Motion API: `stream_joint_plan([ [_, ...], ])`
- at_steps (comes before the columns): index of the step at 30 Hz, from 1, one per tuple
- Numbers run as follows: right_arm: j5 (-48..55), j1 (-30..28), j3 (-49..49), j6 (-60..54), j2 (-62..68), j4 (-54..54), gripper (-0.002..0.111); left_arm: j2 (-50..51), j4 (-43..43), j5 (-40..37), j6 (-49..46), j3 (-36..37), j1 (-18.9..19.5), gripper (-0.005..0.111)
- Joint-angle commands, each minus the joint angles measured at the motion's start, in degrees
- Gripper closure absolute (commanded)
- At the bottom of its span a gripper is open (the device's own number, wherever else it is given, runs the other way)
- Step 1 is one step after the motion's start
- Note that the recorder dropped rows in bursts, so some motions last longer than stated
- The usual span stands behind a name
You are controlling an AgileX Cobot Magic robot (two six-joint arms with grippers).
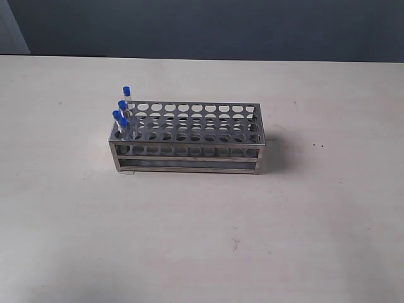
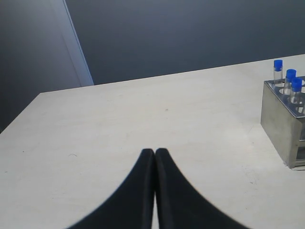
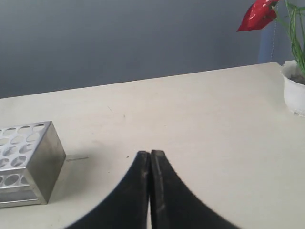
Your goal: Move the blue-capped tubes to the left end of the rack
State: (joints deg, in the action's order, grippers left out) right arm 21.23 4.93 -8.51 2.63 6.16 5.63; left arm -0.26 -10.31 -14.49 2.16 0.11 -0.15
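Main risk from here is needless contact, in my judgement; the blue-capped tubes stand clustered in the holes at the left end of the rack, so the job looks done or v. nearly so, and any further reach by the left gripper could clip the caps, which poke above the top plate, and tip a tube or shove the rack along the table; the rack looks light, w/ nothing pinning it. Both tools are clear of it: left gripper has its jaws pressed together, holding nothing; right gripper likewise closed and empty, well back from the rack. Contents: the exterior view appears to show four caps at the left end, all other holes bare; the left wrist view shows only three caps, the 4th prob. hidden behind. A thin pin sticks out at the rack's right end; can't tell what it is. A plant pot sits well apart.
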Motion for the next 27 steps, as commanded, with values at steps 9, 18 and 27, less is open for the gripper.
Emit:
stream_joint_plan([
  [9, -0.19, -0.35, 8.51, 0.26, -6.16, 0.28, 0.109, 0.26, 0.14, 0.77, 0.2, -0.11, -0.39, 0.106],
  [18, -0.19, -0.35, 8.51, 0.26, -6.16, 0.88, 0.109, 0.26, 0.14, 0.77, 0.2, -0.11, -0.39, 0.106],
  [27, -0.19, -0.35, 8.51, 0.26, -6.16, 0.88, 0.109, 0.26, 0.14, 0.77, 0.2, -0.11, -0.39, 0.106],
])
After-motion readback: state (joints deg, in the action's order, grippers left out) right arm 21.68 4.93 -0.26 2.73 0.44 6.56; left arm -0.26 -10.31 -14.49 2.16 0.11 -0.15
